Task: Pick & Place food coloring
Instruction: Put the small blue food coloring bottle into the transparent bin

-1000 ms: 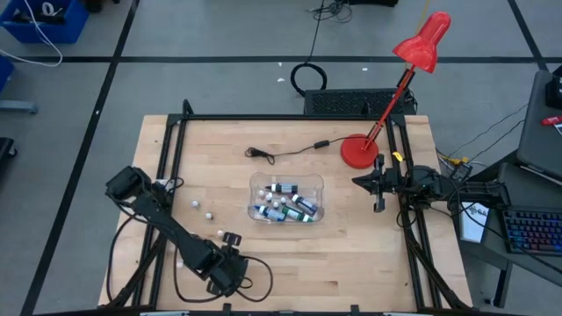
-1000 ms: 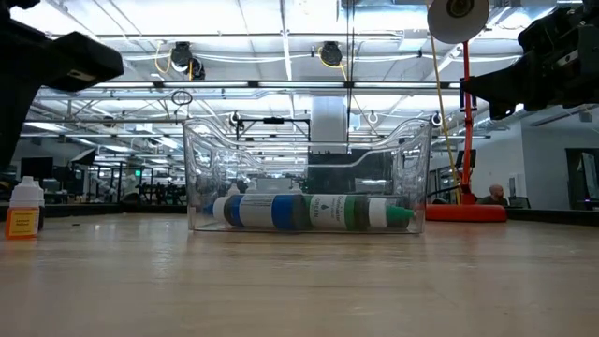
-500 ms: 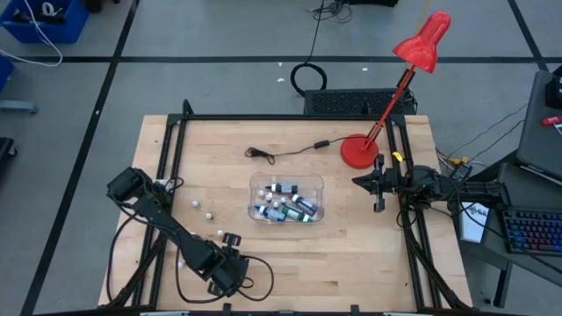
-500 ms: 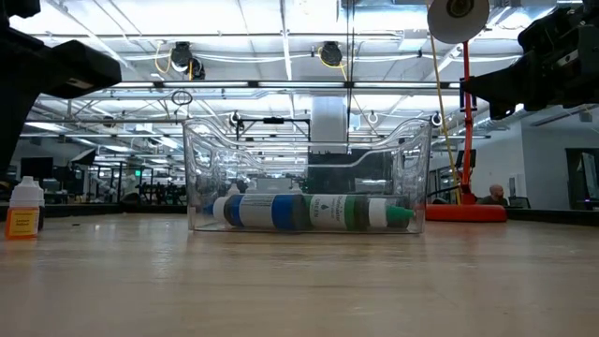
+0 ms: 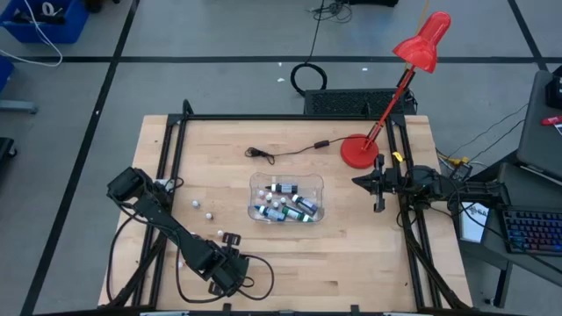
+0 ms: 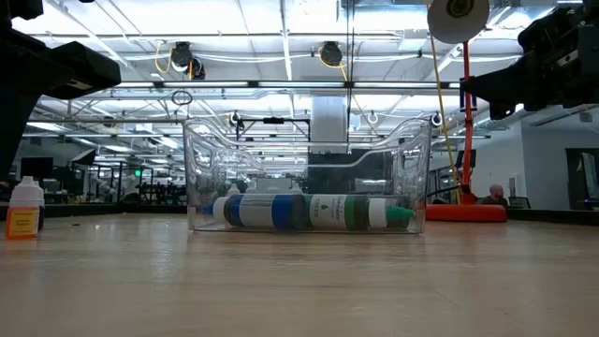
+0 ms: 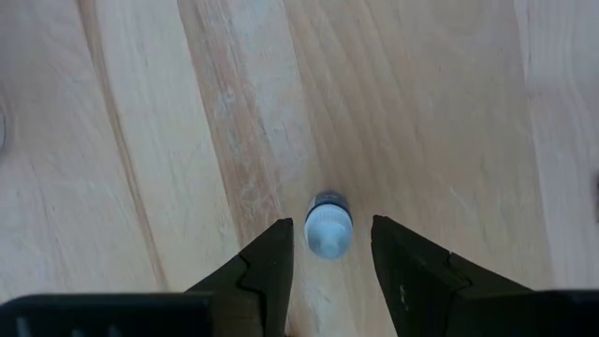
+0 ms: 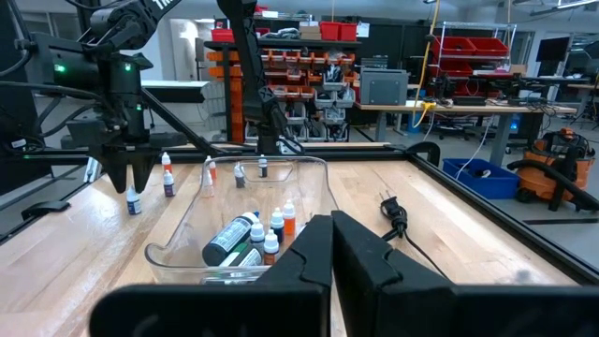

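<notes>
The left pincer [image 7: 328, 271] is hanging, parted, astride a tiny white-capped dark food-coloring bottle [image 7: 328, 226] standing near the pale wooden bench's [image 5: 351, 246] front-left corner; next, I reckon, it needs clenching and lifting.

bottle labels [image 6: 309, 212] seemingly printed, nothing legible
</notes>
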Robot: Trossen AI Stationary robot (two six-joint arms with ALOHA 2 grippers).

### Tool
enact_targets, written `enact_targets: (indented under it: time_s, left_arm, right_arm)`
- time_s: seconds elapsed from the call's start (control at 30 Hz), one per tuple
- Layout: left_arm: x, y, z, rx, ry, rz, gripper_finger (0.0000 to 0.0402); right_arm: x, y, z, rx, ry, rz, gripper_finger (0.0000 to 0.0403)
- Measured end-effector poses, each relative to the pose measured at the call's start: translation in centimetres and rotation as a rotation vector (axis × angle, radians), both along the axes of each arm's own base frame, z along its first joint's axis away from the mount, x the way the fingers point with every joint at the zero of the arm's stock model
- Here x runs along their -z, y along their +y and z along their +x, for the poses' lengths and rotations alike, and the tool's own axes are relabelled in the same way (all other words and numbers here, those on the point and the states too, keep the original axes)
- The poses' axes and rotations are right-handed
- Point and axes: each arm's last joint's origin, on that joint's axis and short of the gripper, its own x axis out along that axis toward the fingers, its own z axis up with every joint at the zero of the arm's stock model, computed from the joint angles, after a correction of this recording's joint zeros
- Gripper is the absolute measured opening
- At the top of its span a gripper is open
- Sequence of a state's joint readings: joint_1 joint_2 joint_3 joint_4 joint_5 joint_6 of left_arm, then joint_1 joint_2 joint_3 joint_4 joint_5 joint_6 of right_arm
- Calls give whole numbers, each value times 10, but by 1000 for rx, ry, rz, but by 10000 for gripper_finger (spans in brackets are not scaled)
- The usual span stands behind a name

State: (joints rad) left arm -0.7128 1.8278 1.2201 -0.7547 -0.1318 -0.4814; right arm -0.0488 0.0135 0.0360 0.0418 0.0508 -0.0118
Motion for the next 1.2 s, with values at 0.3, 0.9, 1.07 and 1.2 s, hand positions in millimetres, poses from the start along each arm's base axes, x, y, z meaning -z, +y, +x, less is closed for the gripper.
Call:
enact_targets:
  time_s: [0.3,0.9,1.07,1.2]
  left_arm:
    - [0,0,0,-12,0,-3,149]
    - [15,6,0,-36,32,-28,149]
    - [15,7,0,-36,32,-27,150]
    - [15,7,0,-29,32,-25,150]
  right_arm:
    - [0,0,0,0,0,0,0]
    - [0,0,0,0,0,0,0]
    - [0,0,0,0,0,0,0]
    - [0,0,0,0,0,0,0]
